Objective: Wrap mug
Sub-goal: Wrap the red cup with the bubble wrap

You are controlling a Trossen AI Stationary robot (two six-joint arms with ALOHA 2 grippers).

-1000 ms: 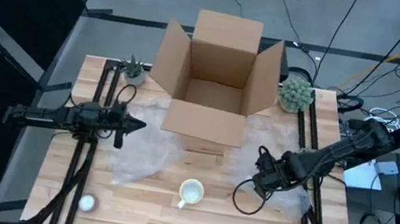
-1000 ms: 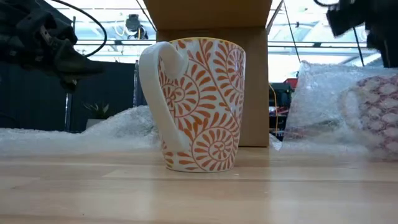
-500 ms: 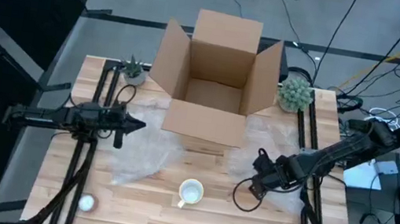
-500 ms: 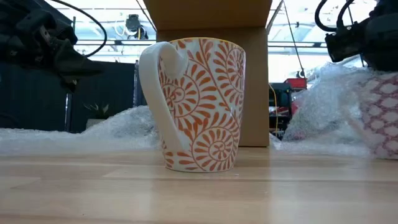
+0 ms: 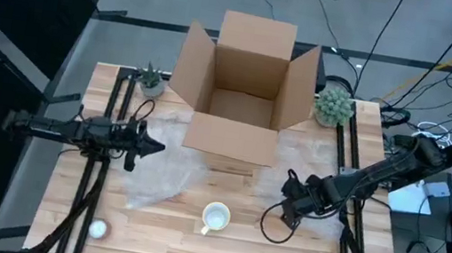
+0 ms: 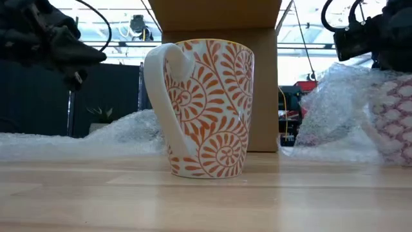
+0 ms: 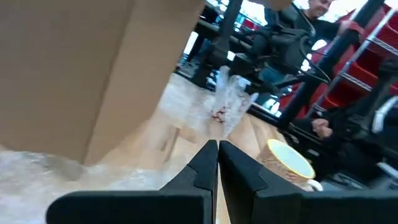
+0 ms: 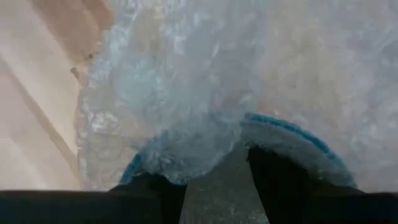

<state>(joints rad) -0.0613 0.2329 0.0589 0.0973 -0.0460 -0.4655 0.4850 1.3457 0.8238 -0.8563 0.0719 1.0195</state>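
I've got the right gripper point(image 5: 290, 210) down on the bubble wrap point(image 5: 276, 181) at the table's right side; in the right wrist view its fingers point(image 8: 277, 186) straddle a blue-rimmed, wrap-covered object point(image 8: 292, 140), looks like a second mug, apart w/ it between them, but whether they're actually clamping it I can't tell. The bare orange-patterned mug point(image 5: 214, 218) stands upright near the front edge at centre, just left of that gripper, handle toward the near side, so the right arm is nearer it. Left gripper point(image 5: 151, 144) hovers over the other wrap sheet point(image 5: 155, 179) left of the cardboard box point(image 5: 246, 85), fingers pressed shut on nothing, per left wrist view. Only the low and left wrist views show the mug's pattern point(image 6: 206, 109); the high view shows layout, not grip
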